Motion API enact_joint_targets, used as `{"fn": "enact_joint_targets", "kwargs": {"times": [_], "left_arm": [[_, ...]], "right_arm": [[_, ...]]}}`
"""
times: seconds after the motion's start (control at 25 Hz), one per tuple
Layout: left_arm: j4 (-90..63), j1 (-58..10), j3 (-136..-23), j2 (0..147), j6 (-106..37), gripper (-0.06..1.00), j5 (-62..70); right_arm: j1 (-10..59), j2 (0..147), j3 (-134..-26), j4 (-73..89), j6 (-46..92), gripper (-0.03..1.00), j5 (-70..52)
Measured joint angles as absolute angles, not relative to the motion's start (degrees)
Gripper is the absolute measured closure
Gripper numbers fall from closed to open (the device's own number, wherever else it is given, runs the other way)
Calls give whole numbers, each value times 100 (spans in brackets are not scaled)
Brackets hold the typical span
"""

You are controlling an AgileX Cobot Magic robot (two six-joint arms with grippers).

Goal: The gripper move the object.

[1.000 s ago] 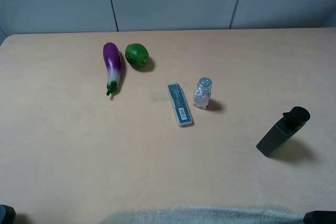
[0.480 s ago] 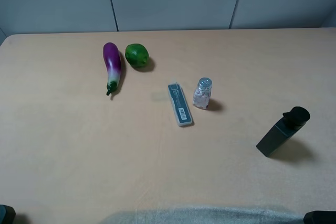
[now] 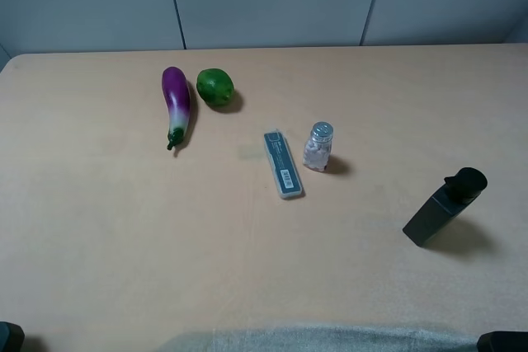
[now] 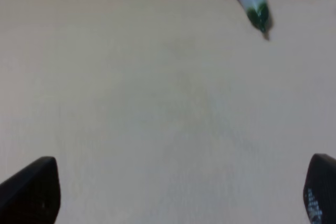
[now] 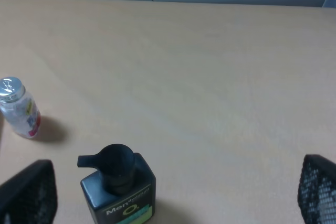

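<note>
The small clear bottle (image 3: 318, 147) with a silver foil cap and pink label stands upright near the table's middle; it also shows in the right wrist view (image 5: 19, 112). My left gripper (image 4: 181, 195) is open and empty over bare table, its fingertips (image 4: 31, 190) wide apart. My right gripper (image 5: 168, 192) is open and empty, its fingertips (image 5: 29, 195) wide apart, well back from the bottle. In the high view only slivers of the arms show at the bottom corners.
A grey flat case (image 3: 283, 164) lies just left of the bottle. A purple eggplant (image 3: 176, 103) and a green lime (image 3: 214, 86) lie at the back left. A black pump bottle (image 3: 444, 206) stands at the right, close in front of my right gripper (image 5: 118, 184).
</note>
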State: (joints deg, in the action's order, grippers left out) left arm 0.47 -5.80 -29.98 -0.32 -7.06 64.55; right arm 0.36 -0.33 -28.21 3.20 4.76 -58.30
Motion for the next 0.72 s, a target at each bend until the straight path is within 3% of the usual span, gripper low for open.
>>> {"fn": "enact_joint_targets", "kwargs": {"times": [0.16, 0.72], "left_arm": [[-319, -265, -2974, -32, -1289, 3, 6458], [-400, -250, -2969, -32, -1494, 3, 6468]], "right_arm": [[36, -33, -2821, 320, 476, 28, -5830], [36, -33, -2821, 323, 476, 28, -5836]]}}
